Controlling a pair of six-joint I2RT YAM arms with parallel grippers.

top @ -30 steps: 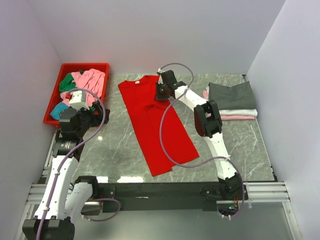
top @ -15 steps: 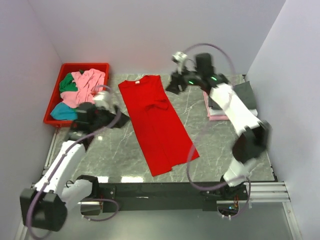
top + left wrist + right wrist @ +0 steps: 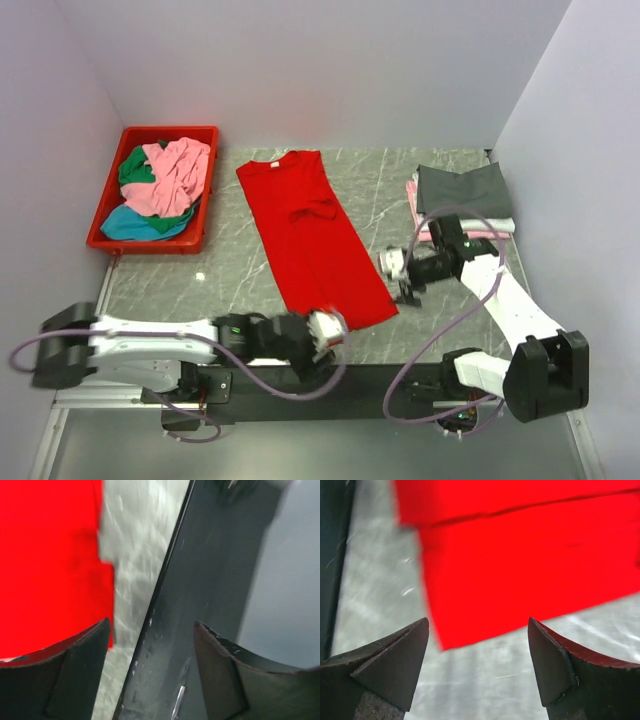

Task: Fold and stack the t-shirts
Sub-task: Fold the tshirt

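Looking down, we find the red t-shirt (image 3: 310,235) lying flat on the marbled table (image 3: 240,275). It is folded into a narrow strip whose long axis runs from the collar at the far left to the hem at the near right. Both arms flank that hem: the left gripper (image 3: 327,327) is at its near-left corner and the right gripper (image 3: 405,282) just beside its right corner. Each has its jaws spread wide and holds nothing. In the right wrist view the layered hem corner lies straight ahead of the fingers. The cloth looks soft, matte and limp, so we judge both corners should be pinched together. A folded stack (image 3: 462,198) with dark grey on top waits at the far right, and loose tees (image 3: 165,178) fill the rigid red bin (image 3: 105,237) at the far left.
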